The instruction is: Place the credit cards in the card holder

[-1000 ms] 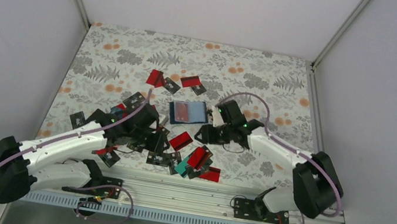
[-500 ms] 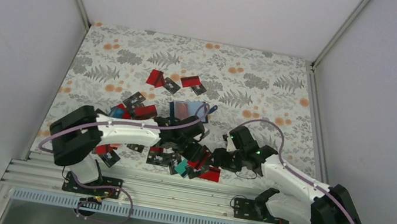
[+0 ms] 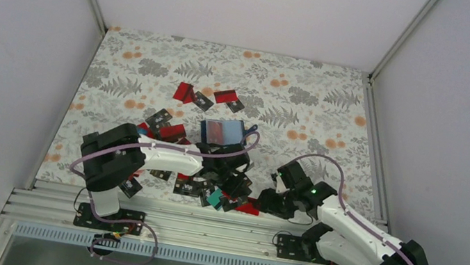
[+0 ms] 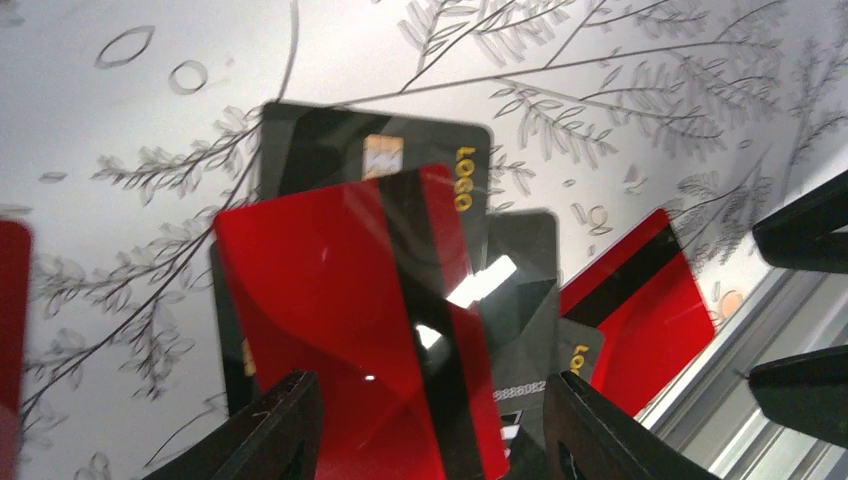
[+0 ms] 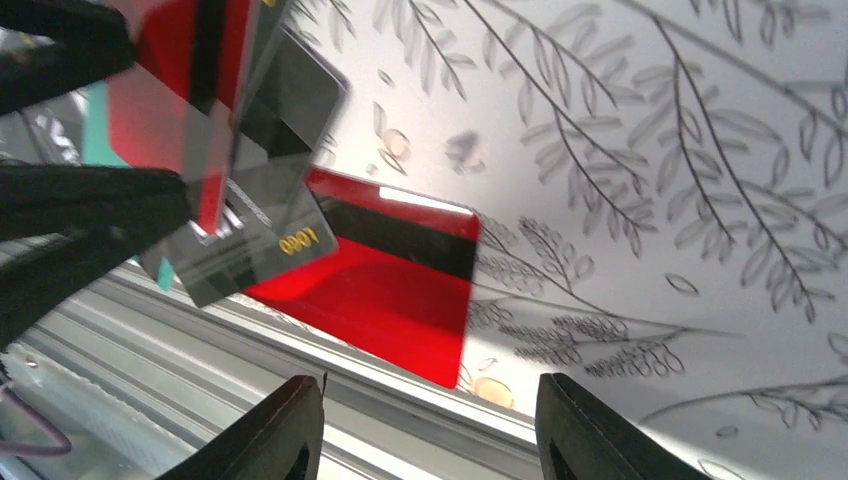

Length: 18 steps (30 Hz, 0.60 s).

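Left gripper hung, jaws spread, over a tilted red credit card; right gripper, likewise spread, over another red card, left of centre; card holder lay open at mid-frame in the top view

Red card — partly off-frame, L edge

Parted fingers above overlapping credit cards on the flowered counter.
Between the fingers lies a tilted red card with a black stripe, topmost of the heap. Beyond it, partly covered, a black card shows a gold chip and gold lettering. By the right finger sit more dark cards; further right a second red card lies near a metal rail. Past the left finger, a red sliver meets the frame's edge.
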Each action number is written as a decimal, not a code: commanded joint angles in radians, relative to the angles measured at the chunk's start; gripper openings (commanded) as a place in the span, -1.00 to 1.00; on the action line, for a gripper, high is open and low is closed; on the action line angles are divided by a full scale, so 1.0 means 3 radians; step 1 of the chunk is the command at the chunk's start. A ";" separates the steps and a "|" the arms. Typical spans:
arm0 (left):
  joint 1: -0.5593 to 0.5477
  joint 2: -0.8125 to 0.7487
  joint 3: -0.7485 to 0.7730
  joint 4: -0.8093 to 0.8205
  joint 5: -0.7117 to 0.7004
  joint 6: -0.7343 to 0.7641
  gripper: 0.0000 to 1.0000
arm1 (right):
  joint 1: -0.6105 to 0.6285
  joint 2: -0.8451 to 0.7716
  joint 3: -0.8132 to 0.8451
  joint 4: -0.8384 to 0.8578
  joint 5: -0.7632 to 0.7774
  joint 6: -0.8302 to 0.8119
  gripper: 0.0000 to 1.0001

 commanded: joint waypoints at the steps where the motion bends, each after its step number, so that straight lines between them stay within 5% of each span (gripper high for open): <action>1: -0.0063 0.0136 -0.0025 0.0037 0.0059 0.0032 0.12 | 0.0034 -0.0054 -0.0158 -0.0229 -0.0143 0.0009 0.09; 10: -0.0151 0.0146 -0.0034 0.0111 0.0120 -0.0002 0.11 | 0.0037 0.0076 -0.0390 0.0125 -0.0577 0.0132 0.06; 18: -0.0155 0.0190 0.0002 0.0080 0.0071 -0.0028 0.09 | 0.0034 0.0015 -0.0374 -0.0195 -0.0530 -0.0003 0.07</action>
